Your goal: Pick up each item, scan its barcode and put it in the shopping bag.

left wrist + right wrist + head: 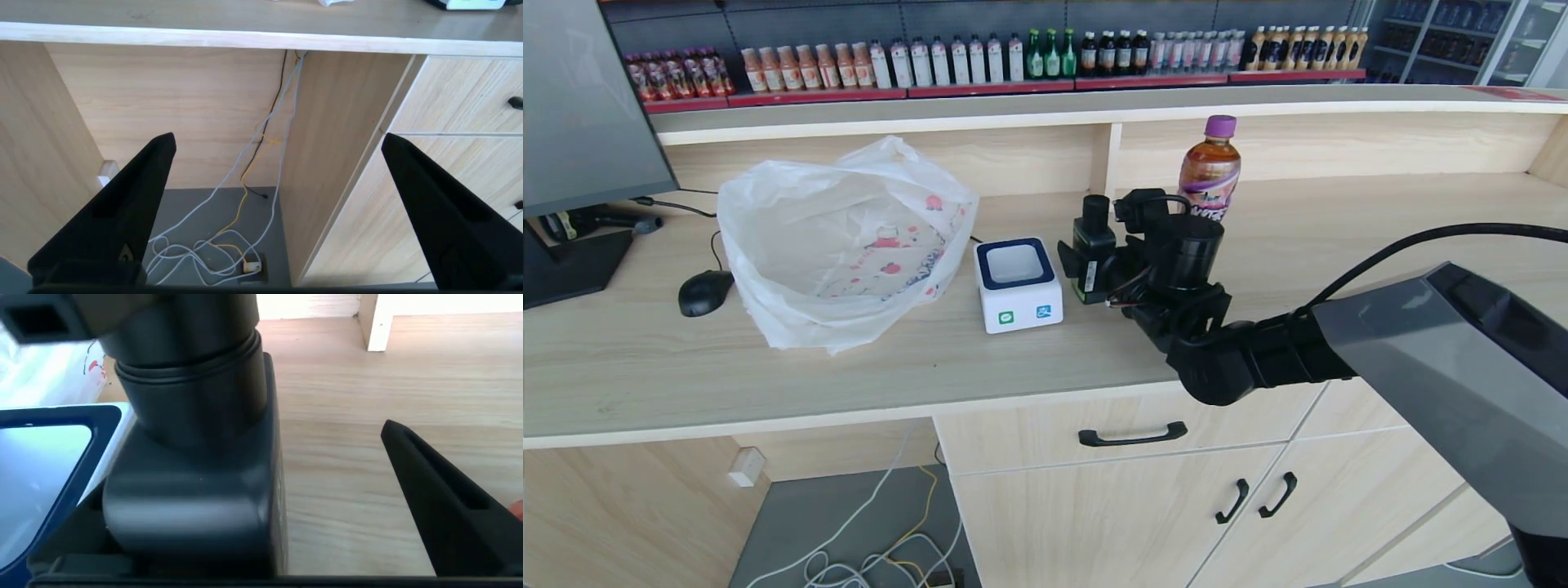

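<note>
Right gripper point(1088, 276) spread wide around small black bottle point(1094, 237), just right of scanner point(1018, 286) — nothing clamped. Left gripper point(274, 155) agape too — empty.

Black bottle point(1092, 249): small, dark cap, upright, just right of scanner point(1017, 284).
Scanner: white box, blue-rimmed window facing up, on tabletop beside bag.
Shopping bag point(841, 245): white plastic, red print, mouth open.
Tea bottle point(1210, 171): purple cap, upright, further back.

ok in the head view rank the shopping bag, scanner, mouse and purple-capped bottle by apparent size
1. shopping bag, clearly largest
2. scanner and purple-capped bottle: close; the bottle stands farther back and is partly hidden, so unranked
3. mouse, smallest
</note>
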Tool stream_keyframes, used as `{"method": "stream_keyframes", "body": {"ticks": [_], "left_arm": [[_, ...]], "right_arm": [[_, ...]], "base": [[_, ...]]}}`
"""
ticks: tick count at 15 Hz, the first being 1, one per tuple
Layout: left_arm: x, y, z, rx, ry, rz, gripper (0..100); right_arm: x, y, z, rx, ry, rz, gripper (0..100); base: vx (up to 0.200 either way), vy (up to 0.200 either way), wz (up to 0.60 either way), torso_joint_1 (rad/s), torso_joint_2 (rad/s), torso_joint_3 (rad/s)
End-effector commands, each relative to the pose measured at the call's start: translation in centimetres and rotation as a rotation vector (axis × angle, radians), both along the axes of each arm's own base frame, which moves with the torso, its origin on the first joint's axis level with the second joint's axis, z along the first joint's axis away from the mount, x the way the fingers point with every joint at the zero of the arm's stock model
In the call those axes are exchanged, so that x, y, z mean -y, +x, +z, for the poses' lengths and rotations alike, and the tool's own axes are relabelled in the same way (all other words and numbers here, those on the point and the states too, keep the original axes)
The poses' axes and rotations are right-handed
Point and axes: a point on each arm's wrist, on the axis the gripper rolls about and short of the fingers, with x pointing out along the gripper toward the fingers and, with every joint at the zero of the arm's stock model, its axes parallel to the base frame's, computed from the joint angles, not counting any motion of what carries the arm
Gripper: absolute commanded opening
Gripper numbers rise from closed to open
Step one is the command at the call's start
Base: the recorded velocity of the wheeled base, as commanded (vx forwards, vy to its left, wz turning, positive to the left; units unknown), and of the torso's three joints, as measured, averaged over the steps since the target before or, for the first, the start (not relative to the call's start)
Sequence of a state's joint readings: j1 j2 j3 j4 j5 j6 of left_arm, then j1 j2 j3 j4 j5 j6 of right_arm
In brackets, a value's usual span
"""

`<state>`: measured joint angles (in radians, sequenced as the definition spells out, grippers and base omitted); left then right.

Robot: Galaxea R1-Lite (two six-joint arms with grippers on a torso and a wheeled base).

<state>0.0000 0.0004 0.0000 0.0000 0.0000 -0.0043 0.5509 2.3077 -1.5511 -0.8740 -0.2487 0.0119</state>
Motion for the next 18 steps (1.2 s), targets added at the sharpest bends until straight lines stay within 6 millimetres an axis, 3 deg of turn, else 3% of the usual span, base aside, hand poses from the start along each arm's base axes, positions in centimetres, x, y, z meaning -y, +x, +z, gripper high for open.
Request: {"method": "stream_keyframes", "body": {"ticks": [1,4,5,18], "left_arm": [[0.0,0.0,0.0,0.0,0.0,0.0,100],[0.0,0.0,0.0,0.0,0.0,-0.002,100],[0.0,0.0,0.0,0.0,0.0,0.0,100],[0.0,0.0,0.0,0.0,0.0,0.0,100]], "right_arm": [[-0.04,0.08,-0.27,-0.005,-0.002,-0.003,100],[-0.11,0.21,-0.45,-0.002,-0.003,-0.005,100],[-0.17,0.31,-0.46,0.001,-0.002,-0.005,0],[-0.03,0.8,0.17,0.025,0.017,-0.014,0]], "base": [[0.0,0.0,0.0,0.0,0.0,0.0],[0.0,0.0,0.0,0.0,0.0,0.0],[0.0,0.0,0.0,0.0,0.0,0.0],[0.0,0.0,0.0,0.0,0.0,0.0]]}}
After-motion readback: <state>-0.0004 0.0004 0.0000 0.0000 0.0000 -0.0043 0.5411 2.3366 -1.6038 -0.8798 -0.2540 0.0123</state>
